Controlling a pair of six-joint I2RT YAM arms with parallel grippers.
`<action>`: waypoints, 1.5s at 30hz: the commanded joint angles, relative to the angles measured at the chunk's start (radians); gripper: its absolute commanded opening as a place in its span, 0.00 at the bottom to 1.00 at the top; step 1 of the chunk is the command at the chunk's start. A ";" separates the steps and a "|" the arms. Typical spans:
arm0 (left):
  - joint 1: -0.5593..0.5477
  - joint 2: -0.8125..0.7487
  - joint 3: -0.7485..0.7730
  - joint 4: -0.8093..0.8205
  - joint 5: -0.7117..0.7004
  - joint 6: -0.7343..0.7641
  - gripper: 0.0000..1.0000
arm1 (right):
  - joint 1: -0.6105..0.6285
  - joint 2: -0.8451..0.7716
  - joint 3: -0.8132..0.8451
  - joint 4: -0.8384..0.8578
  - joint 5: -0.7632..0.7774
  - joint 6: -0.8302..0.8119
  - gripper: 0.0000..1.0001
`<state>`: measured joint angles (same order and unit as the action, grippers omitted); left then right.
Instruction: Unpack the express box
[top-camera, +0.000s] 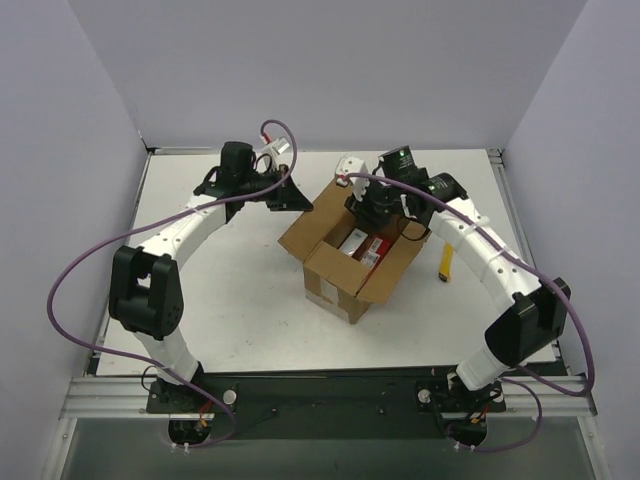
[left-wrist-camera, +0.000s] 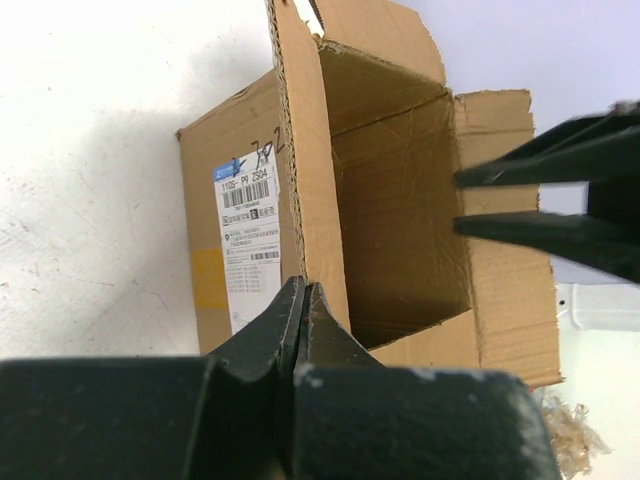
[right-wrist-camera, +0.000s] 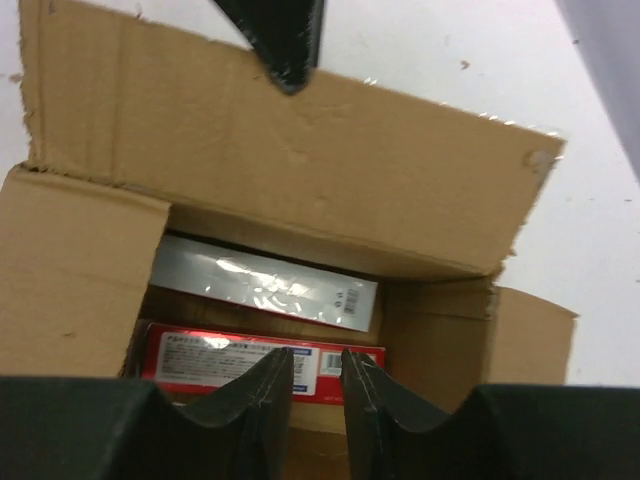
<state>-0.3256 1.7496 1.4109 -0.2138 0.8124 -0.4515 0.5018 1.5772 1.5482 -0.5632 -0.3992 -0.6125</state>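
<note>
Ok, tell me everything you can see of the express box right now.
The express box is a brown corrugated cardboard carton, standing upright on the white table, turned diagonally, its top flaps open. A pale printed label with barcodes sits on one side. Inside lie a red pack and a silvery flat pack. The left gripper pinches one flap's edge; the right gripper, jaws slightly apart, hovers in the opening.

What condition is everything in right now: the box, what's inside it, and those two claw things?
express box: upright, top flaps folded open.
red pack: lying flat inside the box.
silver pack: lying inside the box, next to the red pack.
left fingers: shut, tips at the edge of a box flap.
right fingers: slightly apart, empty, over the red pack.
yellow tool: lying outside the box, to its right.
</note>
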 joint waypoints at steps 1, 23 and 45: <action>0.016 -0.019 0.051 0.109 -0.015 -0.058 0.00 | 0.000 0.058 -0.085 -0.007 -0.076 0.002 0.25; 0.026 0.037 0.094 0.246 -0.078 -0.199 0.00 | 0.070 0.080 0.102 -0.047 -0.224 0.456 0.28; 0.025 0.002 0.054 0.249 -0.082 -0.197 0.00 | 0.046 0.161 0.004 -0.017 -0.048 0.322 0.21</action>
<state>-0.3061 1.8011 1.4456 -0.0406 0.7448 -0.6518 0.5030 1.7576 1.5673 -0.5442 -0.3725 -0.2878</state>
